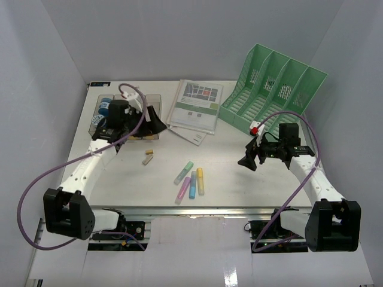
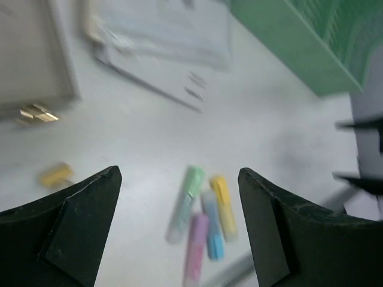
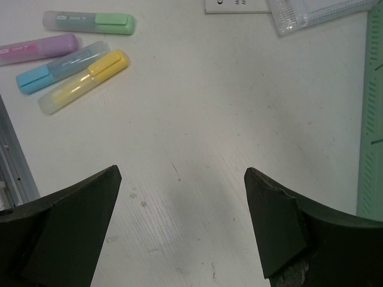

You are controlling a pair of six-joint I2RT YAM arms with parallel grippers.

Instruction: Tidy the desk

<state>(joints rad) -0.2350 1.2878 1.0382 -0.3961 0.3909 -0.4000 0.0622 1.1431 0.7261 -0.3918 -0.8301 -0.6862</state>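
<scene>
Starting at the near edge: looking at the surface (image 1: 251, 191), white and flat, running from the metal rail (image 1: 197, 210) back to the walls and carrying everything else. Judging it heavy, rigid and fixed, so not planning on gripping it at all, just working the loose stuff on top. Also guessing at a slick finish, so expecting small things to be sliding when nudged.

Just behind the rail, spotting a green highlighter (image 1: 184, 172), purple highlighter (image 1: 183, 189), blue highlighter (image 1: 192, 186) and yellow highlighter (image 1: 200, 180) lying close together. Probably light, stiff and prone to rolling, so pinching across mid-barrel is looking safest. A bit further back on the left, noticing a small yellow piece (image 1: 148, 157), too small to name.

Next, seeing the right gripper (image 1: 247, 160) hovering spread wide over bare surface, holding nothing. Same for the left gripper (image 1: 157, 121), gaping wide and empty by the smoky tray (image 1: 154, 101).

Furthest back, making out a stack of booklets (image 1: 194, 107) and the green file rack (image 1: 272, 89).

Comparing views: getting crisp highlighter labels and faint scuffs only from the right wrist view. Catching a gold clip (image 2: 37, 113) at the tray's edge in the blurry left wrist view and the top view, not telling whether inside or out. Getting the whole four-slot rack only from the top view.
</scene>
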